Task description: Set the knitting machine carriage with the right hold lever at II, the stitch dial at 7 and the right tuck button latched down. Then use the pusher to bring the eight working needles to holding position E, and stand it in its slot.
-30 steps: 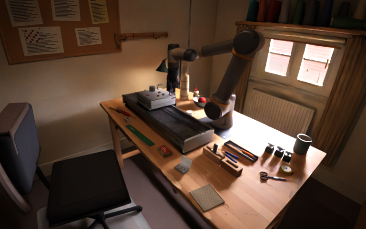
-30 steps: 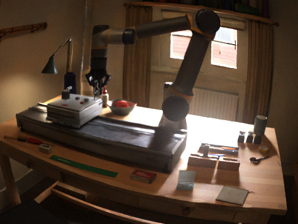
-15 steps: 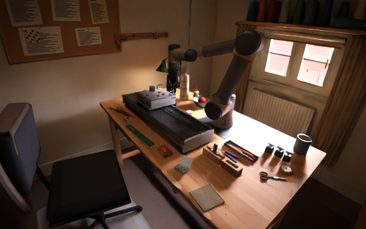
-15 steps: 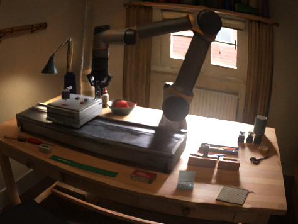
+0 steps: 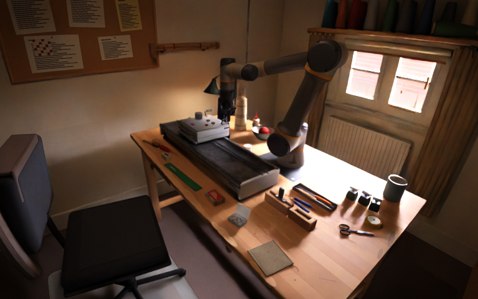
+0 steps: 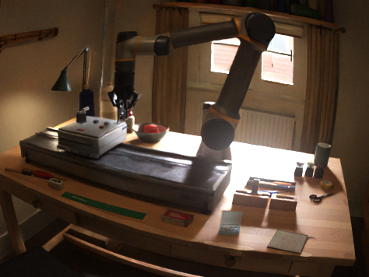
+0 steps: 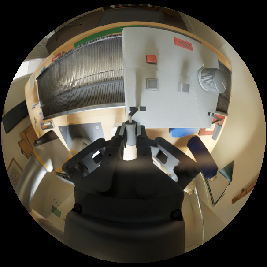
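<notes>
The right hold lever (image 7: 130, 124) is partly covered by my fingers: I have its pale handle clamped in my gripper (image 7: 130, 134) at the back right corner of the grey carriage (image 5: 203, 128) (image 6: 92, 135) (image 7: 169, 79). The carriage sits at the far end of the needle bed (image 5: 225, 158) (image 6: 128, 171). Its stitch dial (image 7: 212, 80) (image 5: 198, 115) stands at the other end of the top. Two grey square buttons (image 7: 152, 84) and a red one (image 7: 151, 58) lie between. The pusher (image 5: 281, 193) (image 6: 255, 185) stands in a wooden block near the bed's near end.
Behind the carriage stand a yarn cone (image 5: 241, 110), a desk lamp (image 6: 62, 81) and a bowl with a red ball (image 5: 263, 132) (image 6: 151, 130). A tool tray (image 5: 314, 197), weights (image 5: 363, 199), a cup (image 5: 394, 188) and scissors (image 5: 354, 231) occupy the desk's right end.
</notes>
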